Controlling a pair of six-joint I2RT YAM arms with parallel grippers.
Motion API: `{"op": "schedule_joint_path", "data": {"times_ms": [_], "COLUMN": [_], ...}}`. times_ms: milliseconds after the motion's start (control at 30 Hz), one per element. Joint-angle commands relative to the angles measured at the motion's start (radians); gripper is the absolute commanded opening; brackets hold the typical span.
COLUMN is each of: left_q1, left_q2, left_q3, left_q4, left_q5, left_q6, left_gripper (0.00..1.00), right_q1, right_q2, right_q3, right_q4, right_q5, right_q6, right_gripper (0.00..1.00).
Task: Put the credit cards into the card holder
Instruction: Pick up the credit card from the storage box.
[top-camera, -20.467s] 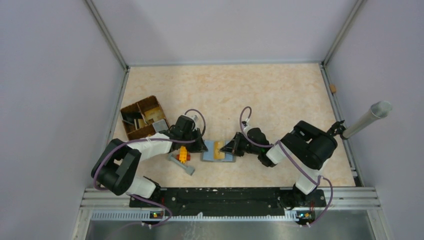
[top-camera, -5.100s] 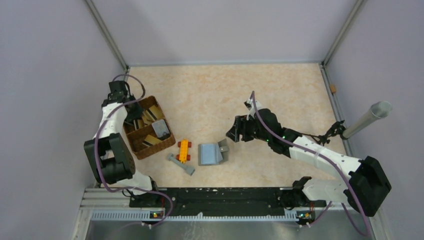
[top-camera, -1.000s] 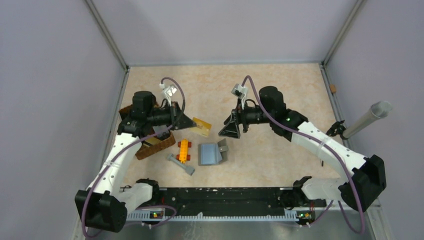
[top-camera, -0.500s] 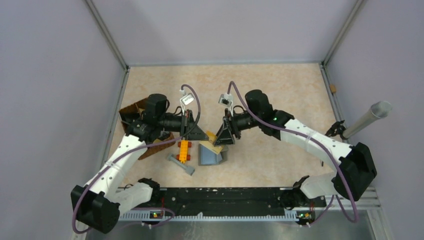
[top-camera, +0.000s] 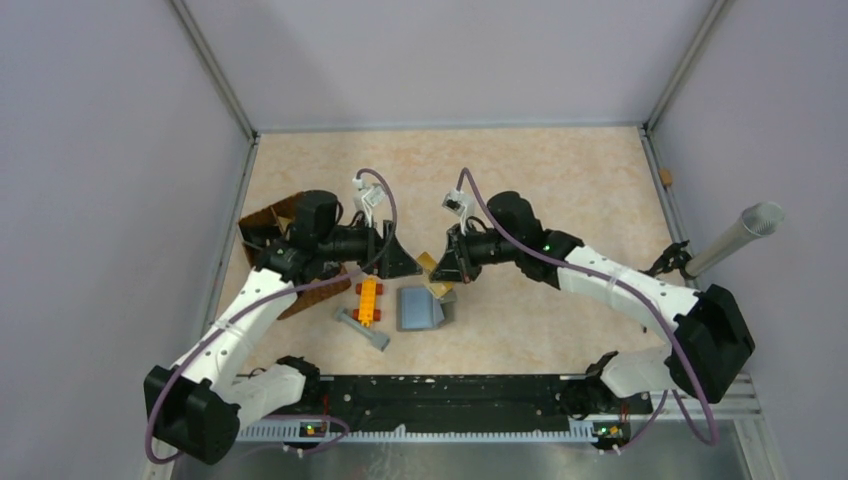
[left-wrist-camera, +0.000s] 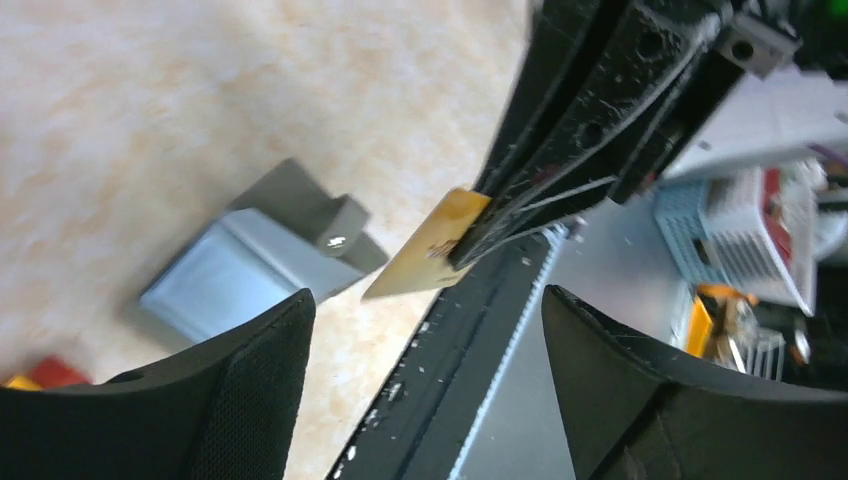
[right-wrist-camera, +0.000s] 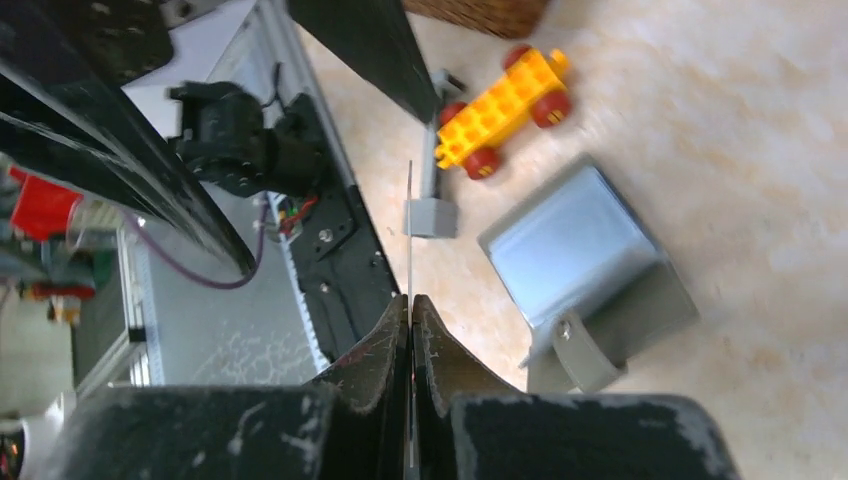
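Gold credit card (left-wrist-camera: 428, 248) sits pinched between the closed fingers of the right gripper (right-wrist-camera: 410, 305), above the card holder (top-camera: 420, 308), which lies apparently half-open on the table (top-camera: 520, 190). Left gripper (top-camera: 398, 262), spread wide and empty, faces the card.

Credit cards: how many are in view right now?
1. A gold card is pinched in the right tool, beside the grey card holder. More may be hidden in the woven tray under the left arm, or inside the holder.
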Motion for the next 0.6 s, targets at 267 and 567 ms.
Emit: {"op": "schedule_joint_path", "data": {"times_ms": [267,567], "left_q1": [-0.054,-0.157], "left_q2": [-0.139,-0.159], "left_q3": [-0.320,-0.388], "left_q4": [0.232,0.228], "left_q5": [-0.599,-0.751], "left_q6": [-0.395,-0.486], "left_gripper": [0.85,0.76], "right_q1": [0.113,0.205], "right_q2": [-0.054,0.068], "right_q3": [-0.184,-0.102], "right_q4": [0.178,0.116], "right_q5": [0.500,0.612], "right_q6": [0.383,0.381], "right_gripper": [0.00,0.00]}}
